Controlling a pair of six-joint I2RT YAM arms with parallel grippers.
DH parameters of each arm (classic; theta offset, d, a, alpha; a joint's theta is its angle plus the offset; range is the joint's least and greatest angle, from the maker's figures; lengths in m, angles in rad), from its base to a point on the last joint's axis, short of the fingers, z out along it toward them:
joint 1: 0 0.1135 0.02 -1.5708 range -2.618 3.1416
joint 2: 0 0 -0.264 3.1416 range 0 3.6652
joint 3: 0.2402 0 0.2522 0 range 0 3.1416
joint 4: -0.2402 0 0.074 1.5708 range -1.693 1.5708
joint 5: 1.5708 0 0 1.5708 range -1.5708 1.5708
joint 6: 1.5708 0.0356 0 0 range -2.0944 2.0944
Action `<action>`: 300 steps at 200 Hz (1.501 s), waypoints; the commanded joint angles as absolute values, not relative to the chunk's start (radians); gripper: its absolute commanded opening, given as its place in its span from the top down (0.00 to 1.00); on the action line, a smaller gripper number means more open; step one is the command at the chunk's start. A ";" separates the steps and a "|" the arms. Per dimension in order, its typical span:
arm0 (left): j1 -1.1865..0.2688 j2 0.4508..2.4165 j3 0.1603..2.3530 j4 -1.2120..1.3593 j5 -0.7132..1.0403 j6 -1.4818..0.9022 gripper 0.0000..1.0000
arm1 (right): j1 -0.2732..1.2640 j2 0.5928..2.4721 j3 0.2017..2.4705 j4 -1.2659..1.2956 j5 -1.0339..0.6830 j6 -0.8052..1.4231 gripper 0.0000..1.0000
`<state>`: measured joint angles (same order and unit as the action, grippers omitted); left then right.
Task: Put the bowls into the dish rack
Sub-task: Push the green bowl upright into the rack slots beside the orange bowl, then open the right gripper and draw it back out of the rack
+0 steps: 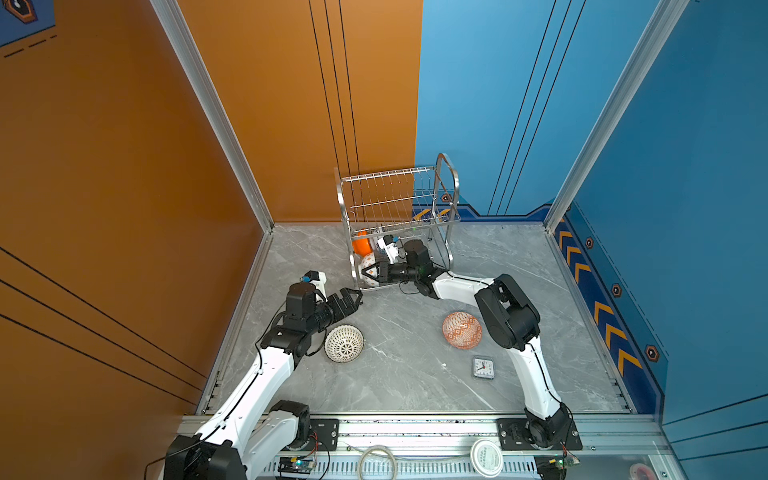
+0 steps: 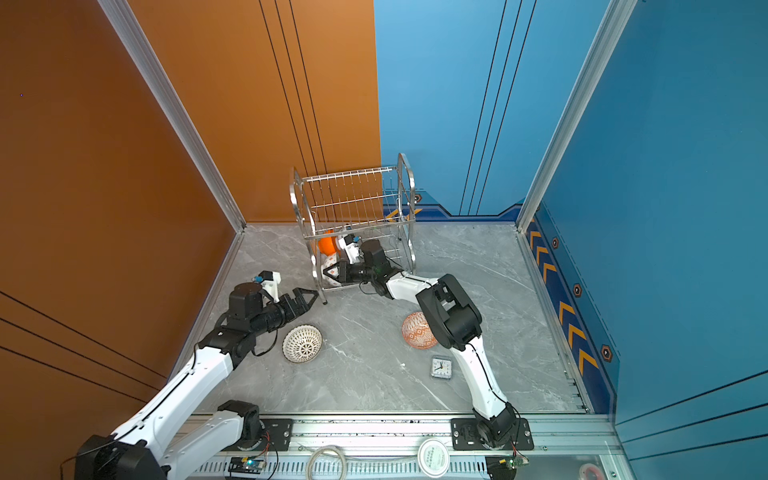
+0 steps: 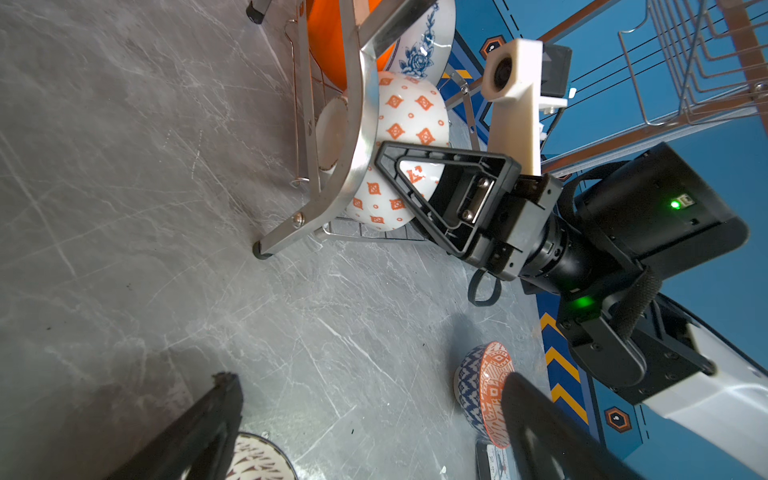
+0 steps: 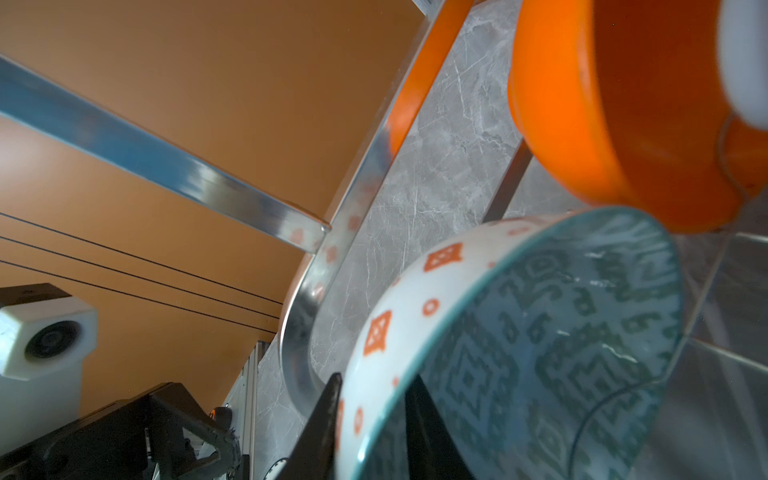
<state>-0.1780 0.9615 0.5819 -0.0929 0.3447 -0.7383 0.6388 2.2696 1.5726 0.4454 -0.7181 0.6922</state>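
Observation:
The dish rack (image 1: 399, 199) (image 2: 353, 195) stands at the back of the table. On its lower shelf stand an orange bowl (image 1: 361, 245) (image 4: 602, 104), a blue-flowered bowl (image 3: 424, 50) and a white bowl with orange-red diamonds (image 3: 409, 116) (image 4: 395, 332). My right gripper (image 1: 365, 272) (image 4: 374, 378) straddles that bowl's rim, one finger outside and one inside, the inner one slightly off the wall. The left gripper (image 1: 357, 297) (image 3: 370, 378) hangs wide open and empty by the rack's front leg. A dark-patterned white bowl (image 1: 344, 344) (image 2: 302, 344) and an orange-red and blue bowl (image 1: 462, 330) (image 3: 484, 390) sit on the table.
A small square clock (image 1: 483, 368) (image 2: 441, 368) lies near the right arm's forearm. A flat white round lid (image 1: 486, 457) and a coil of tubing rest on the front rail. Orange and blue walls close in the table on three sides.

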 commanded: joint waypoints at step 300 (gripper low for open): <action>-0.112 0.728 0.606 -0.507 0.185 -0.690 0.02 | 0.694 1.753 1.236 0.011 -0.377 0.351 0.00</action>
